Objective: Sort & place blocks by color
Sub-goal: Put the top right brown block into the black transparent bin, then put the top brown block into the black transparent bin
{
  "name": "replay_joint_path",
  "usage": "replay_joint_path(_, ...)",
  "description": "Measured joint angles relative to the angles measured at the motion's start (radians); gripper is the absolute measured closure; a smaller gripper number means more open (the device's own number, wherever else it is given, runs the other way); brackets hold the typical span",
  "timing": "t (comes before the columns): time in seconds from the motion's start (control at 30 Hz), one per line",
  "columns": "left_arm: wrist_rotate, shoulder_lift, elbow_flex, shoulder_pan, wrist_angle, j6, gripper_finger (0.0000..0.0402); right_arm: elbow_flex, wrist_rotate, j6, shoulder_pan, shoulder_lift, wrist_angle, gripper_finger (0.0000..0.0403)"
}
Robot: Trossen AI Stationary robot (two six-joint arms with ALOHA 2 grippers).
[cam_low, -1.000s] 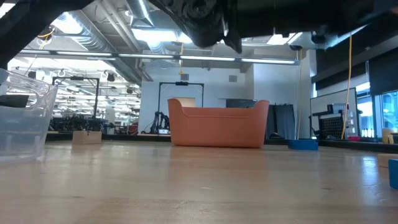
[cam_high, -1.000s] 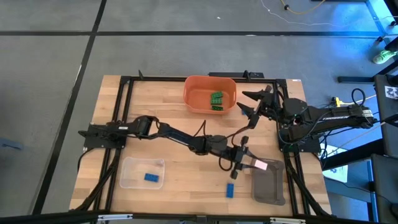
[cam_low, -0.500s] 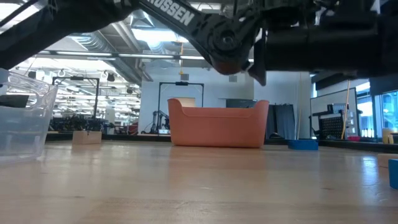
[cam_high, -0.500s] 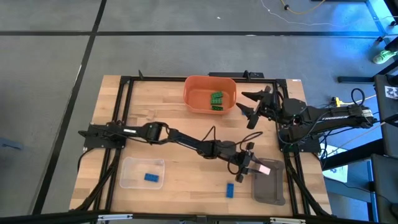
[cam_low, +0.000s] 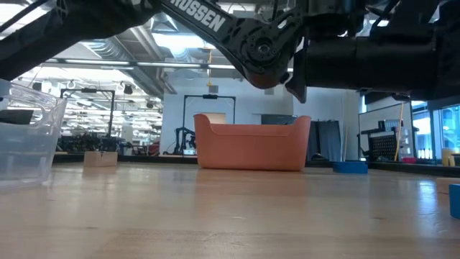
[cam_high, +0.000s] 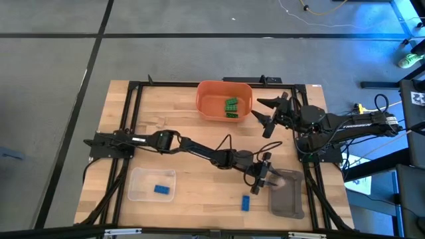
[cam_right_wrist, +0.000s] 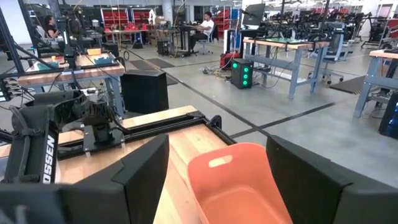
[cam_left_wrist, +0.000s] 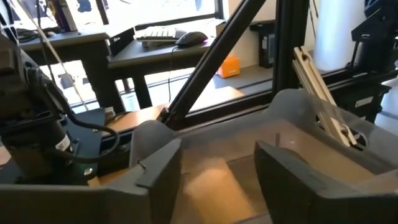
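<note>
My left gripper reaches across the table and stands open at the left rim of the grey tray, nothing between its fingers. A pale tan patch shows on the tray floor beyond the fingers; whether it is a block I cannot tell. One blue block lies flat on the table next to the grey tray. Another blue block lies in the clear tray. Green blocks lie in the orange bin. My right gripper waits open beside the bin.
A black frame runs around the wooden table top. The clear tray stands near the front left and the orange bin at the far middle. The left arm spans the middle of the table.
My left gripper has gone down and toward the table's right edge, up to the grey tray's rim. The pale block that showed at its fingertips in the earlier high views no longer shows there.
</note>
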Motion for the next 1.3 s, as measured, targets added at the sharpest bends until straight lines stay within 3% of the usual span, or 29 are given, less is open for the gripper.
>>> replay_joint_path(0.27,-0.006,-0.028,0.0,0.018,-0.075,-0.009,0.0133,0.0,0.0,0.0,0.0,0.0,0.0,0.0132)
replay_joint_path(0.53,-0.038,-0.198,0.0,0.067,-0.574,0.084,0.0128,0.0,0.0,-0.02,0.0,0.0,0.0,0.0132)
replay_joint_path(0.73,-0.054,-0.305,-0.028,0.095,-0.906,0.072,0.0129,0.0,0.004,-0.042,-0.002,-0.007,0.0,0.0132)
replay_joint_path(0.87,-0.037,-0.398,-0.179,0.094,-0.869,0.034,0.0129,0.0,0.003,-0.078,-0.001,-0.015,-0.006,0.0132)
replay_joint_path(1.1,-0.134,-0.719,-0.68,0.111,-0.431,-0.029,0.0129,0.0,0.011,-0.065,-0.001,-0.025,-0.01,0.0132)
replay_joint_path(1.2,-0.138,-0.751,-0.849,0.125,-0.259,-0.037,0.0129,0.0,0.015,-0.057,-0.002,0.007,0.001,0.0132)
replay_joint_path(1.3,-0.148,-0.759,-0.92,0.125,-0.233,-0.043,0.0129,-0.002,-0.011,-0.054,-0.001,0.072,0.015,0.0132)
